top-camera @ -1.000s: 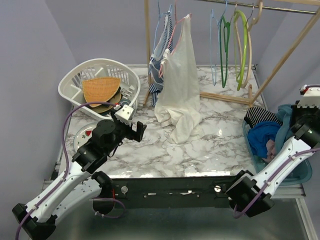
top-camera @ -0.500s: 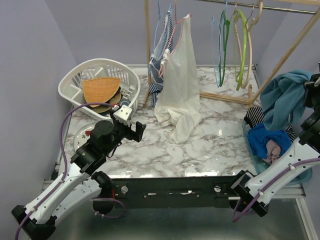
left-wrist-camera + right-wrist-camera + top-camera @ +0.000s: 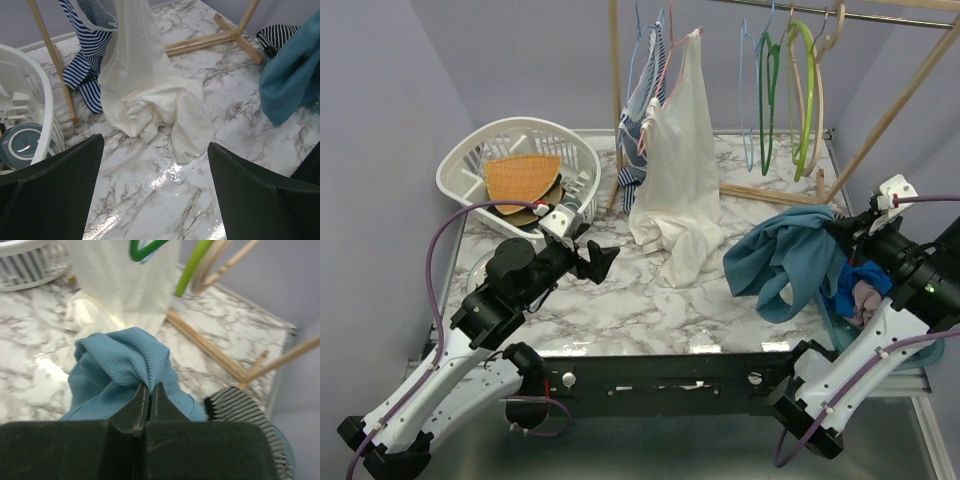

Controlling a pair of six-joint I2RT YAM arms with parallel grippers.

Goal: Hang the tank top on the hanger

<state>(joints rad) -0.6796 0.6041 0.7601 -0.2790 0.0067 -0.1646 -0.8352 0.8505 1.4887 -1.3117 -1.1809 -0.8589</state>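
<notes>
My right gripper (image 3: 842, 235) is shut on a fold of the teal-blue tank top (image 3: 782, 258) and holds it in the air over the table's right side; the fabric hangs down to the left of the jaws. The right wrist view shows the ribbed cloth (image 3: 127, 360) pinched between the shut jaws of that gripper (image 3: 150, 388). The tan wooden hanger (image 3: 817, 80) hangs on the rail at the back right, behind the lime-green one. My left gripper (image 3: 603, 260) is open and empty above the table's left half; its open fingers (image 3: 55, 185) frame bare marble.
A long cream-white garment (image 3: 682, 170) and a blue-white striped one (image 3: 640, 110) hang from the wooden rack (image 3: 770, 192), the cream one pooling on the marble. A white basket (image 3: 520, 165) stands at the back left. A blue bin (image 3: 910, 345) of clothes sits at the right edge.
My right arm lifted the tank top out of the bin, then swung up and left with it, so it now hangs over the table. My left gripper shifted slightly right.
</notes>
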